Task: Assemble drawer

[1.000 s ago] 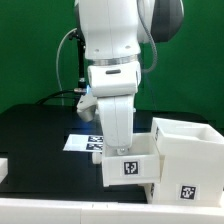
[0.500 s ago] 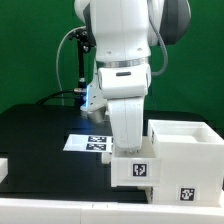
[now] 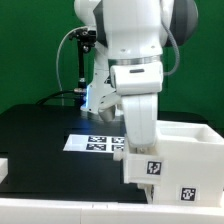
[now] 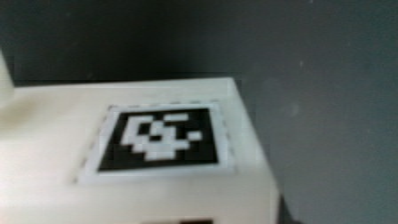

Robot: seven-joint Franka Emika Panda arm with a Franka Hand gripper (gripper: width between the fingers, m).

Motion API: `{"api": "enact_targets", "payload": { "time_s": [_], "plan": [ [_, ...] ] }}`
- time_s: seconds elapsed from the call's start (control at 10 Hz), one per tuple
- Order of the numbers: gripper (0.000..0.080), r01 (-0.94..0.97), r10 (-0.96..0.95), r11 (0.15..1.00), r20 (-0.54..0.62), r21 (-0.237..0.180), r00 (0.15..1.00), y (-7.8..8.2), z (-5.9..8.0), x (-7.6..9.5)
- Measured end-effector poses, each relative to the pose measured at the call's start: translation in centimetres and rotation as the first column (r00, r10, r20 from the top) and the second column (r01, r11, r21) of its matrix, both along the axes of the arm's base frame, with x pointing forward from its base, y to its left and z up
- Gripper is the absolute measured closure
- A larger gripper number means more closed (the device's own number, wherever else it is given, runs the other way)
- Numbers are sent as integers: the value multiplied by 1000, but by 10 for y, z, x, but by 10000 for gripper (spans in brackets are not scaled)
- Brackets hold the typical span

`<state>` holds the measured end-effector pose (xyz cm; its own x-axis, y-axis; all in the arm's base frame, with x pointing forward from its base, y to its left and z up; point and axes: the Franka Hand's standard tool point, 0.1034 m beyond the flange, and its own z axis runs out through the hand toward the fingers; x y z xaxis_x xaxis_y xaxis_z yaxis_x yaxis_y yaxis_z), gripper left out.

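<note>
The drawer (image 3: 148, 168), a small white box with a black-and-white tag on its front, hangs from my gripper (image 3: 140, 150) and sits partly inside the left side of the large white cube housing (image 3: 192, 150), seen in the exterior view. My fingers reach down into the drawer and are mostly hidden by it and by the hand. The gripper is shut on the drawer. In the wrist view the drawer's tagged white face (image 4: 164, 135) fills the lower left of the picture, close and blurred, with black table beyond; no fingertips show there.
The marker board (image 3: 98, 143) lies on the black table behind the drawer. A small white part (image 3: 3, 166) sits at the exterior view's left edge. A white ledge (image 3: 60, 212) runs along the front. A cable hangs behind the arm.
The arm and the drawer in its grip have moved toward the exterior view's right, the drawer going a little further into the housing's left side.
</note>
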<state>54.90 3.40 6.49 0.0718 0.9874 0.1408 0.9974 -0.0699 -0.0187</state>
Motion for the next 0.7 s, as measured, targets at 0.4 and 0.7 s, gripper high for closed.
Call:
{"api": "enact_targets", "payload": {
  "time_s": [0.4,0.7],
  "plan": [
    [580,7,-7,1000,-2,0,1000,-5,-4,-5],
    [245,5,-5,1000,-9,-25,1000,-17,22,0]
  ]
}}
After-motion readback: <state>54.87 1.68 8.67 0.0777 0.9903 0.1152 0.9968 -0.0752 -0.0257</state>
